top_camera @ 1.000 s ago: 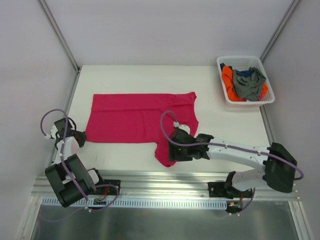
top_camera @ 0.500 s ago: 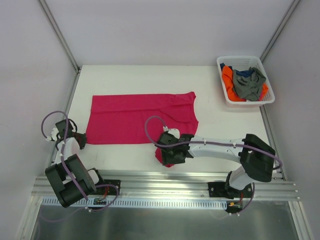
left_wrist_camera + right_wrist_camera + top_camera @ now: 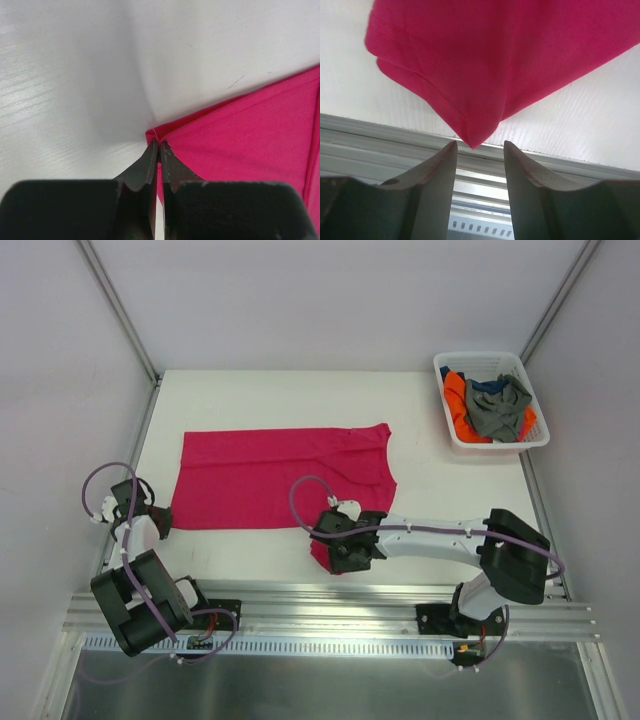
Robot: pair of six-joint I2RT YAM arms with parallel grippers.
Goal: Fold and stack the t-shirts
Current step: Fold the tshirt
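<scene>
Two grippers work on one garment. The soft magenta-pink cloth t-shirt [image 3: 270,475] lies spread flat on the white table top [image 3: 450,490], left of centre, with its hem to the left and its shoulders to the right.

The left gripper [image 3: 159,144] is closed on the near hem corner, and a strip of pink cloth shows between its fingers. This pinch probably anchors the corner to keep the panel taut for the fold.

The right gripper [image 3: 480,145] sits at the near sleeve with its jaws apart. The sleeve tip is just at the gap between them and nothing is clamped there. The likely step is to take the sleeve and fold it in over the body.

A white slatted plastic basket [image 3: 478,356] stands at the far right corner, well apart from the pink shirt. It holds three crumpled shirts that are not yet folded:
- a grey t-shirt [image 3: 495,405]
- an orange t-shirt [image 3: 455,390]
- a dark blue t-shirt [image 3: 485,386], mostly covered

A silver aluminium rail [image 3: 380,135] runs along the near table edge, just beyond the sleeve tip. It may limit how low the right fingers can reach. The right arm's purple cable [image 3: 296,502] loops above the shirt's near edge and could snag the cloth.
</scene>
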